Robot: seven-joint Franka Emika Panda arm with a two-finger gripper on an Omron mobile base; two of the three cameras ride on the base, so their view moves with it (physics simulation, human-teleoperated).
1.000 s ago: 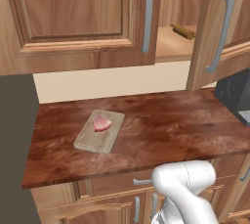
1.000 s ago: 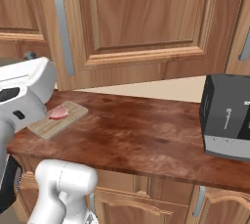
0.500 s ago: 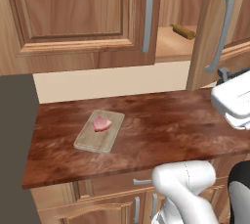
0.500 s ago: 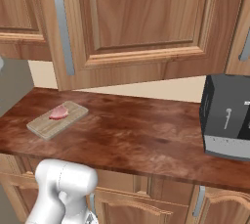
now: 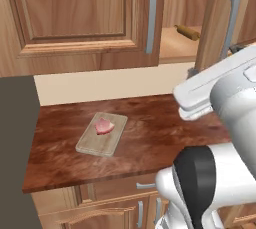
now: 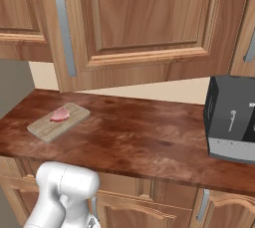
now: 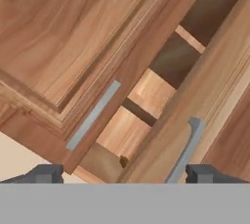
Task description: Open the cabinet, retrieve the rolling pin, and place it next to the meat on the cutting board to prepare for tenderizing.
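Observation:
The cabinet stands open, its door (image 5: pixel 216 18) swung out with a long grey bar handle (image 5: pixel 229 23). On its wooden shelf lies the rolling pin (image 5: pixel 187 32), slim and light brown. Down on the dark reddish counter, the pale cutting board (image 5: pixel 101 134) carries the pink meat (image 5: pixel 104 126); the right base view also has the board (image 6: pixel 57 122) and the meat (image 6: pixel 60 114). My gripper (image 7: pixel 124 176) is open, its fingertips (image 7: pixel 46 174) far apart with nothing between them, facing the gap between the open door (image 7: pixel 195 96) and the neighbouring closed door (image 7: pixel 58 32).
A black boxy appliance (image 6: pixel 234 117) sits at the counter's right end. My white forearm (image 5: pixel 220 85) crosses in front of the open door. Closed wall cabinet doors (image 5: pixel 75 18) hang left of the open one. Low cabinets (image 6: pixel 149 202) run under the counter.
My arm has swung out of the right base view and into the right side of the left base view, rising toward the open cabinet. The board, meat and rolling pin have not moved.

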